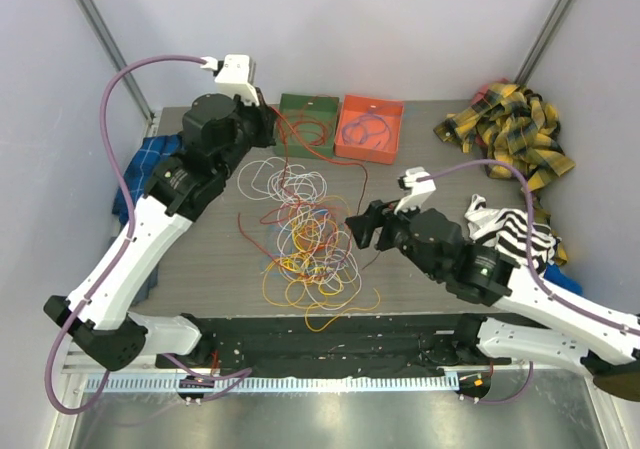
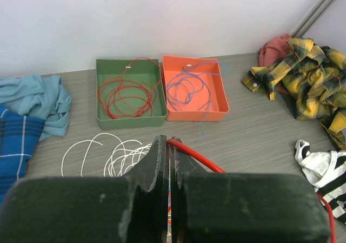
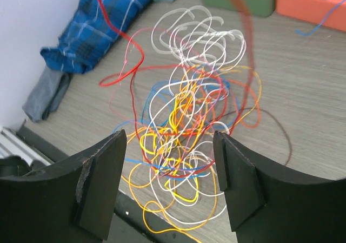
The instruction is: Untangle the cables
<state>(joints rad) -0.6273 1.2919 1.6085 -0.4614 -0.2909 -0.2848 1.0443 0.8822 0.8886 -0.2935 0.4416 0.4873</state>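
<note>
- my left tool (image 2: 168,148) is pressed together with a red cable (image 2: 197,156) pinched at its tips. it hangs just in front of the green tray (image 2: 130,122), where more red wire already lies coiled.
- my right tool (image 3: 168,164) stands wide apart and holds nothing. it is poised at the right side of the cables (image 3: 178,118), a loose heap of yellow, orange, white, blue and red loops in the middle of the surface (image 3: 303,91).
- the step in hand, as i judge it, is drawing the red strand clear of the heap and into the green tray. the orange tray (image 1: 365,154) beside it holds a bluish wire.
- to do it well i'd lift with the left slowly and watch whether the heap rises with it. in the right wrist view a red strand climbs out of the pile toward the trays, so a snag would drag everything along.
- i'd bring the right tool down on the other colours close to where the red crosses them, pinning them to the surface without catching the red itself.
- the wires look thin and springy, so i expect loops to hop and re-knot. short pulls, then a look.
- if it binds, i'd slacken and pick the loop open rather than tug.
</note>
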